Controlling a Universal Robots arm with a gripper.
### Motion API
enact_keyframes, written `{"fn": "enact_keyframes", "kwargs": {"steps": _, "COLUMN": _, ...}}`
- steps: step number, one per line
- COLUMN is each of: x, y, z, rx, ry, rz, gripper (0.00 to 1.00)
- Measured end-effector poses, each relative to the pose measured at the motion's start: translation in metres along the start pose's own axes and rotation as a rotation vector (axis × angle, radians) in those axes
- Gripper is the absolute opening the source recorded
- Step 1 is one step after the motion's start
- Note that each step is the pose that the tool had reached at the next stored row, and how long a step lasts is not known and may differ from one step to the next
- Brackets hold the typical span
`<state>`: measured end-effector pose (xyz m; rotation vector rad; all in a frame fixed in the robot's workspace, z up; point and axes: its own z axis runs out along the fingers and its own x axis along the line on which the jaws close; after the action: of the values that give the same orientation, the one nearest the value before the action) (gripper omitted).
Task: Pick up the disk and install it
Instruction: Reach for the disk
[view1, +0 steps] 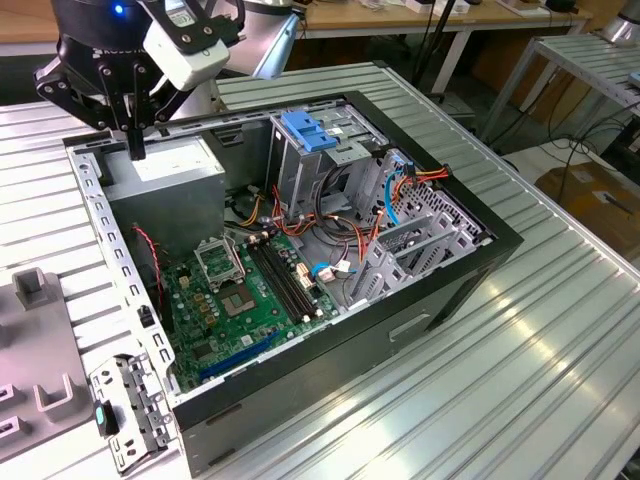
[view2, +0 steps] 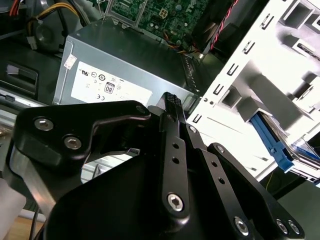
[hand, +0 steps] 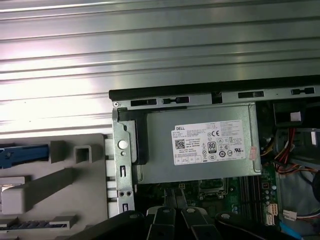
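Ribbed metal tabletop (view1: 520, 380) carries an open computer case (view1: 340, 360) lying on its side. Over the case's corner at the exterior view's left, the gripper (view1: 135, 148) hangs with its fingers pressed together and nothing between them. Its tips point down close over the grey power supply box (view1: 165, 178) with the white sticker; whether they touch it I cannot tell. Past that box lie the green motherboard (view1: 240, 290) and, further toward the exterior view's right, the metal drive cage (view1: 300, 175) topped by a blue tab (view1: 305, 130). Outside the case wall a pale grey fixture (hand: 60, 182) sits on the table. In the second wrist view the disk (view2: 274, 142) lies in this fixture with its blue side rail showing, apart from the gripper.
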<state>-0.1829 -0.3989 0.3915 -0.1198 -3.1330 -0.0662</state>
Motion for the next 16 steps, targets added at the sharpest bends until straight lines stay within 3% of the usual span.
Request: {"fn": "enact_keyframes", "kwargs": {"steps": 16, "x": 0.0122, "y": -0.0010, "z": 0.0004, "rx": 0.0004, "ry": 0.0041, "rz": 0.000, "gripper": 0.11}}
